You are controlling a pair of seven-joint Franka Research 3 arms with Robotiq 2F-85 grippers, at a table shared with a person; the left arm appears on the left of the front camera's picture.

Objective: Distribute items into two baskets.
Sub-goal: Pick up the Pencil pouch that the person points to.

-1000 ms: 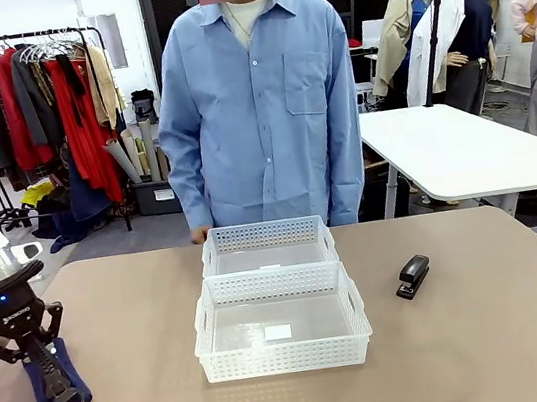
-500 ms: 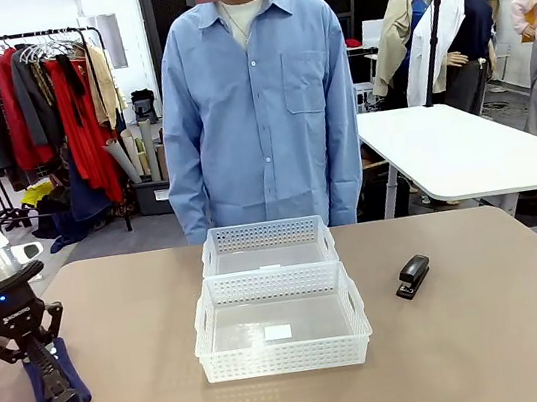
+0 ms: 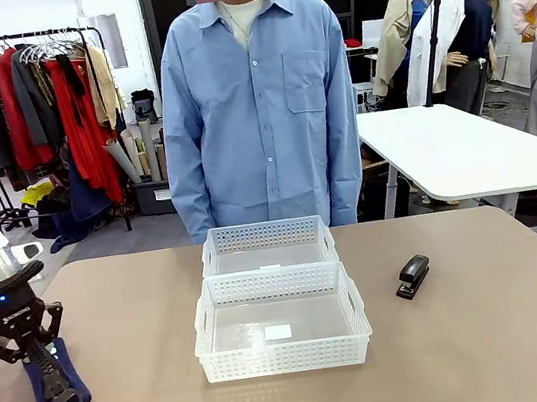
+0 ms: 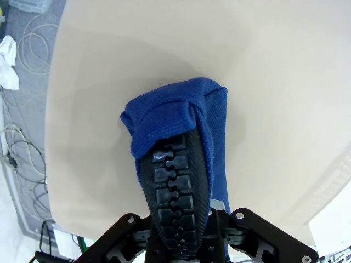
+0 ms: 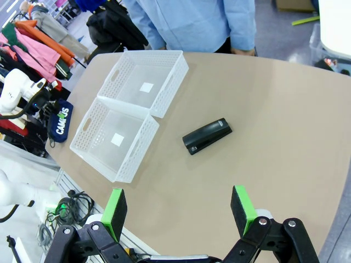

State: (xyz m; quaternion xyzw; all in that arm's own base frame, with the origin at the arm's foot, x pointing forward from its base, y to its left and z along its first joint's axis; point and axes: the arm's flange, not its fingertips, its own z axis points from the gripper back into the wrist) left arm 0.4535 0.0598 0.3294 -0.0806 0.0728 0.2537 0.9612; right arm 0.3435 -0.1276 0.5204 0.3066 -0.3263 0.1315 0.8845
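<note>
Baskets [image 3: 273,283] sit btwn pouch [image 4: 164,115] in left tool [image 3: 63,393] & stapler [image 3: 413,276].

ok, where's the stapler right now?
In the front view the stapler lies on the table on the robot's right side. It sits just right of the nearer basket and does not touch it.

Pouch [image 4: 170,118]: navy cloth, coarse visible weave, matt, soft folds. Pouch's big zipper: black, ribbed, slight sheen, plastic or rubber, can't tell which. Near basket [image 3: 287,358] & far basket [image 3: 265,234]: white translucent plastic, smooth, perforated rims. Stapler [image 5: 207,136]: black, smooth, semi-gloss. Table [image 3: 473,352]: tan top, smooth, matt. Right gripper [image 5: 178,211] pads [image 5: 242,207]: green, matt. Person's shirt [image 3: 255,112]: light-blue cloth, fine, matt.
</note>
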